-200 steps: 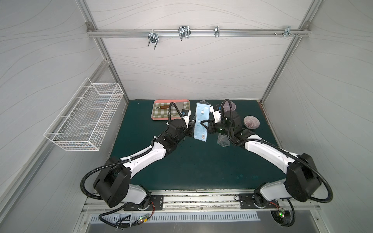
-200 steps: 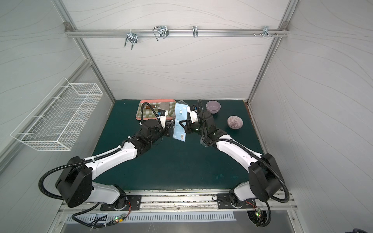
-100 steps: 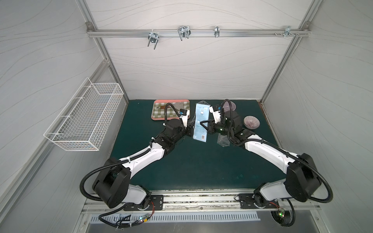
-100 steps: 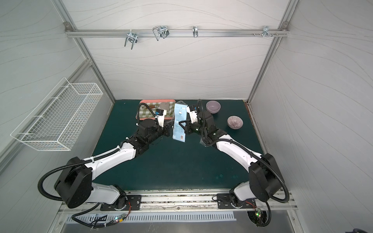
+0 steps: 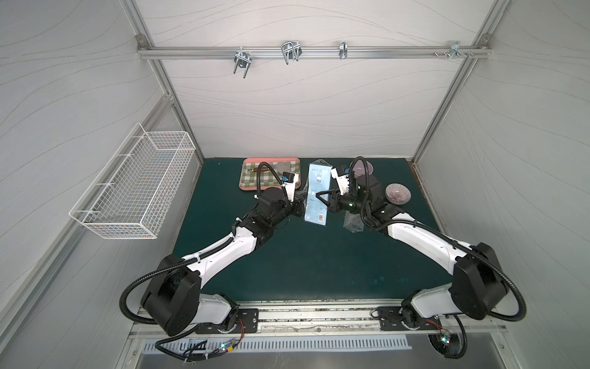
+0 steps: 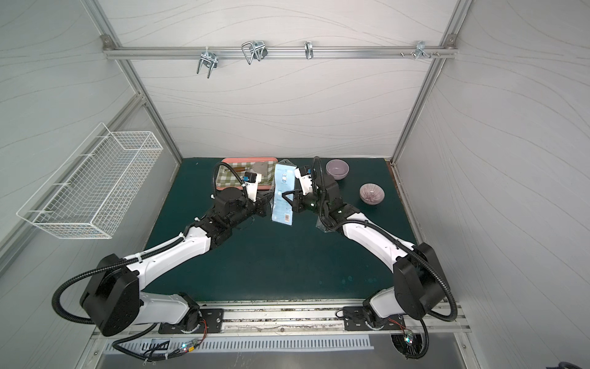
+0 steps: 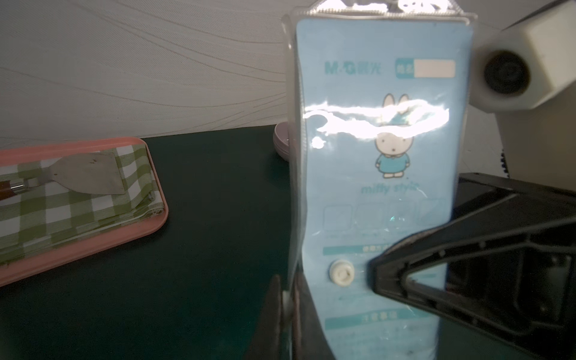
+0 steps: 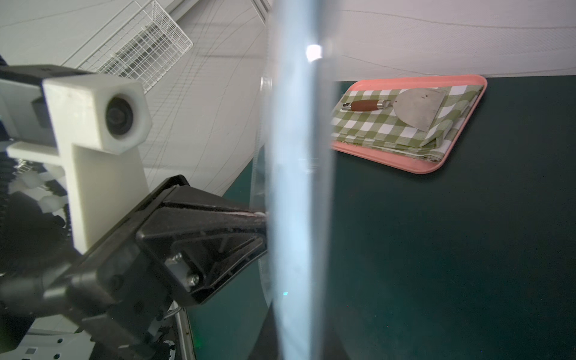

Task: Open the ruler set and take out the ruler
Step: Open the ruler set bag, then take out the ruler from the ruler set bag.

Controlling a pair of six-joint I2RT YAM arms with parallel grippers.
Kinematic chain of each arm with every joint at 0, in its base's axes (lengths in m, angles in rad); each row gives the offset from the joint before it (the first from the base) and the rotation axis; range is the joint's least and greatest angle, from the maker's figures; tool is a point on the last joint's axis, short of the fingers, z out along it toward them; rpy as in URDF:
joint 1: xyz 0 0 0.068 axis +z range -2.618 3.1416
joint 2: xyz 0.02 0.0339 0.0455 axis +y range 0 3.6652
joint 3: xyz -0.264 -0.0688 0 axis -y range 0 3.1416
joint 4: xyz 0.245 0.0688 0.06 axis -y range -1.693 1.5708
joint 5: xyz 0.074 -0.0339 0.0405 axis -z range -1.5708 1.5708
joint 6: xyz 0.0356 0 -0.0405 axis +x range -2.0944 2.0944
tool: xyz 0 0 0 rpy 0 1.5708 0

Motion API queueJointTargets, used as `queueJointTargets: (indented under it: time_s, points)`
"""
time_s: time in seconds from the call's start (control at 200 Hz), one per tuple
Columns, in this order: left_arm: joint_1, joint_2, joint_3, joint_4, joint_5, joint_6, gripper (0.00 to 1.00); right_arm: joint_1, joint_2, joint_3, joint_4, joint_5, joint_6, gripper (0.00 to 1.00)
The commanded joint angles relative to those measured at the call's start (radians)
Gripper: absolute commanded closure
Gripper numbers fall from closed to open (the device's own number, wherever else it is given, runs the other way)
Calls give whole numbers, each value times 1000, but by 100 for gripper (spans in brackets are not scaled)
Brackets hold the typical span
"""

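Note:
The ruler set, a light blue card with a rabbit drawing inside a clear plastic pouch, stands upright above the green table between both arms. It also shows in a top view as the same blue pouch. My left gripper is shut on the pouch's clear side edge. In the left wrist view a white snap button sits on the ruler set close by. My right gripper is shut on the opposite side of the ruler set. The ruler itself is hidden inside.
A pink tray with a green checked cloth and a metal scraper lies at the back left. Two purple bowls stand at the back right. A clear plastic piece lies under the right arm. A wire basket hangs on the left wall.
My left gripper has closed onto the pouch's side edge. The right gripper and the ruler set have stayed where they were.

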Motion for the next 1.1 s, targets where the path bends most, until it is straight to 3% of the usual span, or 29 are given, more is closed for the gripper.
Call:
queueJointTargets:
  time_s: [0.0, 0.085, 0.28, 0.505, 0.675, 0.92, 1.005, 1.095]
  points:
    - [12, -52, 22, -10, 14, 9, 100, -16, 25, 16, 44, -37, 32, 95]
    - [14, -72, 36, -48, 12, 11, 100, -20, 37, 17, 51, -48, 40, 88]
    - [14, -94, 67, -128, 10, 16, 100, -25, 65, 25, 49, -47, 45, 46]
    - [14, -96, 140, -295, -42, 20, 100, -35, 68, 36, -24, 14, 18, 26]
    - [14, -68, 214, -475, -128, -33, 100, -44, 48, 39, -112, 86, 7, 20]
    - [14, -57, 204, -560, -218, -99, 100, -48, 22, 35, -187, 132, -9, 19]
    - [14, -36, 217, -600, -250, -117, 100, -46, 13, 34, -194, 117, -4, 22]
    - [14, -8, 224, -616, -240, -140, 100, -48, 14, 43, -181, 52, 20, 34]
